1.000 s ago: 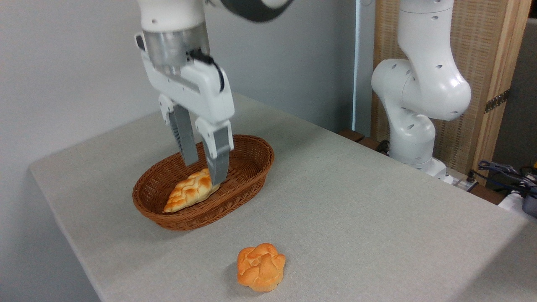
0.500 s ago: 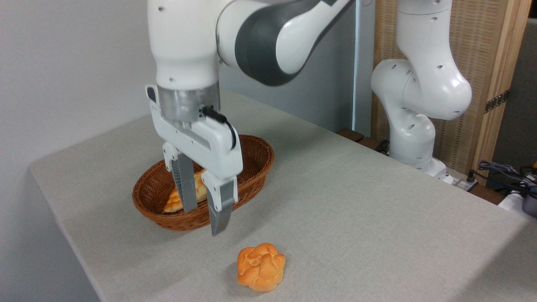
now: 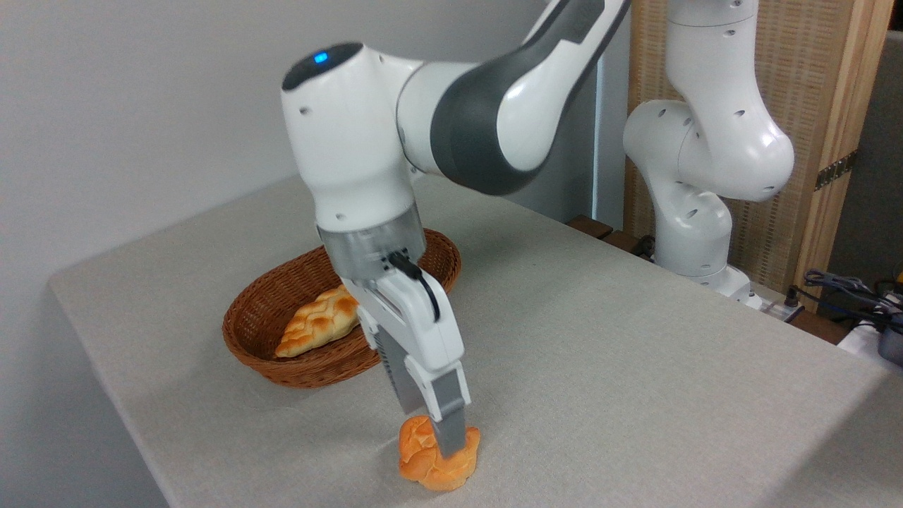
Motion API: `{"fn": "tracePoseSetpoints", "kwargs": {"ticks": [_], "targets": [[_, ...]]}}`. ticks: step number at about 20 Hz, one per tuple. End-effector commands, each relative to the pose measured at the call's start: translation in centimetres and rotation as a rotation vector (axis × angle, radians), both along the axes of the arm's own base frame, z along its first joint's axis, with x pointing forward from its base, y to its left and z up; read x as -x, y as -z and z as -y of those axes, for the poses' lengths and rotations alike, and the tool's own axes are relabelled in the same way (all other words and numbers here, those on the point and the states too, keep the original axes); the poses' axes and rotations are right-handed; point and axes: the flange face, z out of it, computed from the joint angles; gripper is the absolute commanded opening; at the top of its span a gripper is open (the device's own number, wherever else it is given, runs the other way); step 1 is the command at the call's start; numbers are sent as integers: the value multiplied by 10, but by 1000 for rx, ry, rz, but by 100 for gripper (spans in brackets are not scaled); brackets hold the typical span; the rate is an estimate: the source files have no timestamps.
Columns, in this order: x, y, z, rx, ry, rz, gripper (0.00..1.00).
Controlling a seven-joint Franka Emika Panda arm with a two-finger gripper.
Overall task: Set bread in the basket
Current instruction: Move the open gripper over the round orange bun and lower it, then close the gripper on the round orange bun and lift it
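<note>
The basket [image 3: 268, 310] sits toward the left of the surface [image 3: 635, 353], with a pale braided loaf [image 3: 317, 321] lying inside it. To the right of the basket and nearer the camera, outside it, the bread [image 3: 423, 458] rests on the surface. The tool [image 3: 441, 430] is down over the bun's top; its fingers stand fully open, so it does not grip the bun. The bun looks light and slightly yielding; its knobbly sides, taken across the middle, seem the best hold.
</note>
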Motion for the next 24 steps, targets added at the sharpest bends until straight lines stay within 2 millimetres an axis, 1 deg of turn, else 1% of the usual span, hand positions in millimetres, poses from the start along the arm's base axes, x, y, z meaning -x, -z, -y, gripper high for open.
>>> {"fn": "tracePoseSetpoints", "kwargs": {"ticks": [1,4,5,7,8,9,11,12,14,21,24], "targets": [[9,3,-10,-14,19,-22,100],[8,8,-11,-13,39,-34,100],[7,13,-11,-13,38,-40,99],[6,19,-10,-10,35,-50,70],[4,26,-10,-6,34,-60,58],[3,29,-10,-1,31,-60,49],[2,35,-9,-1,33,-69,43],[1,37,-9,0,33,-72,42],[0,40,-9,0,33,-75,42],[-2,39,-6,29,20,-69,42],[-5,33,-6,30,18,-57,42]]}}
